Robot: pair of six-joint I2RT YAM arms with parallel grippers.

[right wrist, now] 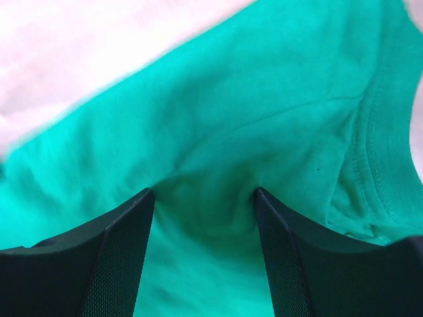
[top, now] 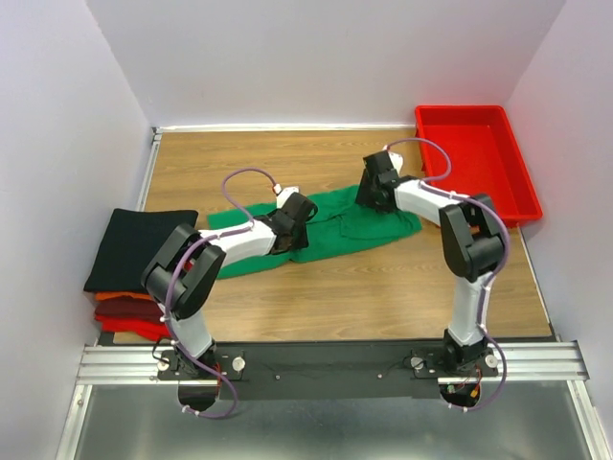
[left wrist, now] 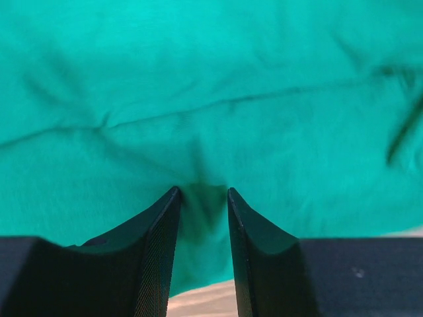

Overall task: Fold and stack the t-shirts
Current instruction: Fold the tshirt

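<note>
Left tool [left wrist: 203,193] is clamped on a narrow pinch of the green shirt [top: 340,230]; the jaws stand close together with a dark tuck of cloth drawn between them. The right tool [right wrist: 203,193] straddles a thicker bunch. Its jaws are wider set, so though creases run from the cloth into the gap, I judge it merely straddled rather than gripped. The inner faces of both tools are black with a fine mesh-like texture, suited to holding slack fabric.

Both arms reach out from the near edge. The left tool grips the shirt near its middle, and the right tool is open over the right part, just beside the ribbed, stitched collar seen in the right wrist view. Only the left tool has a grip, so I judge a fold to be in hand and not complete.

The shirt lies as a long, wrinkled band slanting across the middle of the wood-grain worktop [top: 383,287]. It is thin, matte knit that sags and creases readily, so a fold may slip or skew.

At the left edge, well apart from it, a stack sits squared: a black shirt [top: 139,247] on top, a sliver of orange [top: 120,298] below, and red [top: 129,326] beneath. I judge this to be where the green shirt is to go.

At the far right corner a rigid, glossy red tray [top: 474,158] with raised walls holds nothing visible.
</note>
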